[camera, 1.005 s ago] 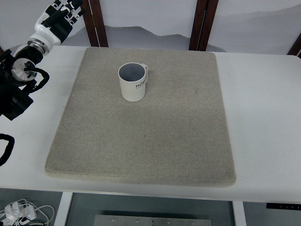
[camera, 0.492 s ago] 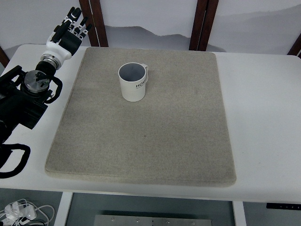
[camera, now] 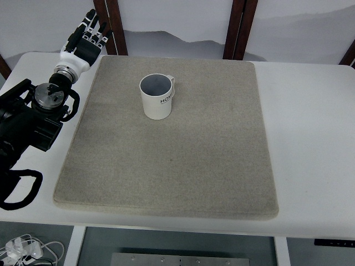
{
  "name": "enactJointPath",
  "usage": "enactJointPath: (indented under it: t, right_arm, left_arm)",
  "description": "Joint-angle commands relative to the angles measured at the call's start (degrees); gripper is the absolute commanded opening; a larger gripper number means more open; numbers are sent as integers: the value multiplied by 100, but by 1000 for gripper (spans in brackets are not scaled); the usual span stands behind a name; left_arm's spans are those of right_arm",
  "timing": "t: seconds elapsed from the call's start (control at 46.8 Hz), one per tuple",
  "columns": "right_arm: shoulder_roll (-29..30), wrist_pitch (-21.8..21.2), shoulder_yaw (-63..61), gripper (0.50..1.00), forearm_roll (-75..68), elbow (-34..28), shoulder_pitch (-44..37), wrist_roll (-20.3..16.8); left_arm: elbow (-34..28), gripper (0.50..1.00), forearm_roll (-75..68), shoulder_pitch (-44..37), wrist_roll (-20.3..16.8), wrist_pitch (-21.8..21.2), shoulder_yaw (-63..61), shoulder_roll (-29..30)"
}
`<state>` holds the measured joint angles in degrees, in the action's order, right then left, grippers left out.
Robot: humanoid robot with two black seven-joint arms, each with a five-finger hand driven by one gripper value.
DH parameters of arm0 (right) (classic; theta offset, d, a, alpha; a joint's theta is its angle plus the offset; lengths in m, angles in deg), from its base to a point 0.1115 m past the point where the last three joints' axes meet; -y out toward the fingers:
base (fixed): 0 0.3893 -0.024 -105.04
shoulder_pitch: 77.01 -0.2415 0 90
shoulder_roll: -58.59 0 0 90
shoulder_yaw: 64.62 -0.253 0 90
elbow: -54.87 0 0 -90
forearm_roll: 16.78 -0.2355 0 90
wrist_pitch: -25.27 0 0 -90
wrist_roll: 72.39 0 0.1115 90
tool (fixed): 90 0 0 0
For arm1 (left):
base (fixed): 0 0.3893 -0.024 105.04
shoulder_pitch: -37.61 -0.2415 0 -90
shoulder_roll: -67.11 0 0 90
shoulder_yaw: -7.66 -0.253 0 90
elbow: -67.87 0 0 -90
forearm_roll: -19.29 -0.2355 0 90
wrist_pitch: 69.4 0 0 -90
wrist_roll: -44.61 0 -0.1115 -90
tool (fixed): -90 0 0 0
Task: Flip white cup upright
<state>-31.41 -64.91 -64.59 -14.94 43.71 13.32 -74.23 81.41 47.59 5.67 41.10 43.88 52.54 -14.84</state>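
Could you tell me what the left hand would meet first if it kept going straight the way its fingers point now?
Probably the dark wooden post behind the table: the left hand points up-right, away from the cup. Depth is unclear, so it might pass by.

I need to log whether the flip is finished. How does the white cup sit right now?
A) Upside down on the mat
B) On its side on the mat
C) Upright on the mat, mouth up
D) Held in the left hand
C: the white cup stands on the mat with its open mouth facing up, and the left hand is off to the side, holding nothing.
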Motion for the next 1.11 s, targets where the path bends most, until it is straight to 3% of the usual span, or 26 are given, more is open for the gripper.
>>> enactJointPath:
  t: [0.0,1.091]
  right_arm:
    - [0,0,-3,952,1,0,2,0]
    - [0,0,-21,952,-7,17,-7,0]
  left_arm:
    - [7,996,0,3,8,1,21,4]
    - [-10,996,-97,3,-107,1,-59,57]
